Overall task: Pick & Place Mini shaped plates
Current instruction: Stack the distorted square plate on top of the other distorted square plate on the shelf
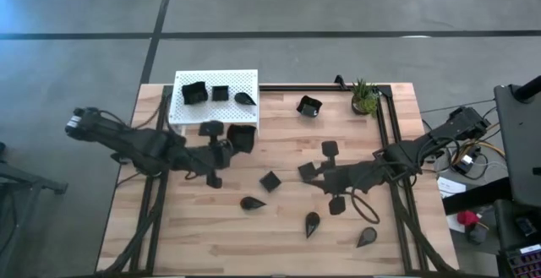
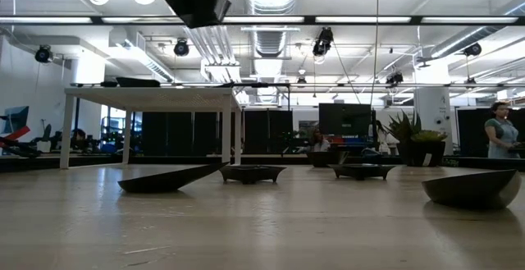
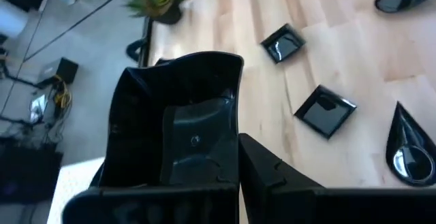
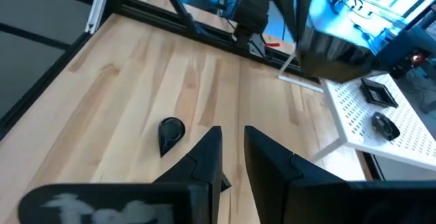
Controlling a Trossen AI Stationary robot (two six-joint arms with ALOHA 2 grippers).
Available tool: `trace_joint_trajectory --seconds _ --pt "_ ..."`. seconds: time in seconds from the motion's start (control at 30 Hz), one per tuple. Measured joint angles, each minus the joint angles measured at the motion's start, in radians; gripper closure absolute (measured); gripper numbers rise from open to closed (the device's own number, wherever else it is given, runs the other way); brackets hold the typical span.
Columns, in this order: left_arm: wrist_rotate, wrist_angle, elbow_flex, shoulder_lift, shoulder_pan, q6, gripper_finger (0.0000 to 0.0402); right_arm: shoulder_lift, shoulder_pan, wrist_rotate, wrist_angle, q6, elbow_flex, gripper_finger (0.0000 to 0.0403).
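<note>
My left gripper (image 1: pixel 230 143) (image 3: pixel 235 125) hangs above the table just in front of the white perforated platform (image 1: pixel 215 109), shut on a larger black plate with upturned rims (image 1: pixel 242 137) (image 3: pixel 177 94). The low view shows this plate (image 2: pixel 197 3) high in the air. Three small black plates (image 1: pixel 219 93) lie on the platform. My right gripper (image 1: pixel 326 179) (image 4: pixel 231 139) hovers over the right half of the table with a narrow gap between its fingers, holding nothing. Several square and teardrop plates lie flat on the wood around it, such as a square one (image 1: pixel 307 171) and a teardrop (image 4: pixel 170 132). My left gripper holds the larger plate by one upturned side wall (image 3: pixel 231 108). One finger (image 3: pixel 197 142) lies inside the dish and the other finger (image 3: pixel 272 173) outside that wall. The plate is lifted clear of the table and juts out beyond the fingertips.
A small green potted plant (image 1: pixel 365 98) stands at the far right corner, with a black plate (image 1: pixel 309 106) to its left. Black rails run along the table's left, right and far sides. A cable loop (image 1: pixel 365 206) lies under the right arm. A person (image 2: pixel 500 135) stands in the room behind.
</note>
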Motion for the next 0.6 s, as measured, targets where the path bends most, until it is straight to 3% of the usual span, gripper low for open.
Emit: trace_joint_trajectory --seconds 0.27,0.6 --pt "-0.096 -0.145 0.000 -0.108 0.107 -0.079 0.0401 -0.008 -0.010 0.013 0.003 0.027 0.002 0.0346" --pt "-0.098 -0.358 0.000 -0.164 0.338 -0.155 0.0401 -0.077 -0.060 0.073 0.007 0.094 0.008 0.0344"
